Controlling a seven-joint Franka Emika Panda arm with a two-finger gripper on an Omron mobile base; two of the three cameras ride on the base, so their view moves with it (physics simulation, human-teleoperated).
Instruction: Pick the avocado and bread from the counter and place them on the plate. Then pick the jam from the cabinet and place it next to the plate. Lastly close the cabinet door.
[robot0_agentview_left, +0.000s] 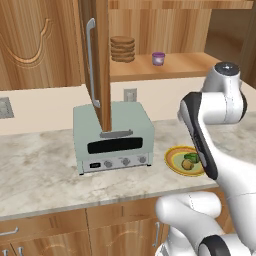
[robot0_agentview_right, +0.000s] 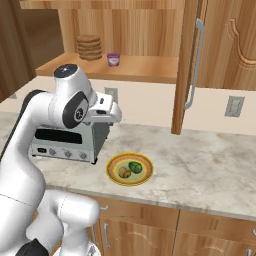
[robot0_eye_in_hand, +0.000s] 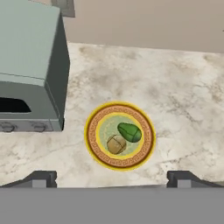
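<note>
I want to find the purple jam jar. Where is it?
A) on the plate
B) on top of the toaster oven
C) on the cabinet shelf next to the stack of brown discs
C: the jam jar stands on the cabinet shelf, a little apart from the stack of brown discs.

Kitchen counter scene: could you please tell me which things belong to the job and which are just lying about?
Job: dark green avocado, tan bread lump, yellow orange-rimmed plate, purple jam jar, open wooden cabinet door, marbled counter.
Lying about: grey-green toaster oven, stacked brown discs.
</note>
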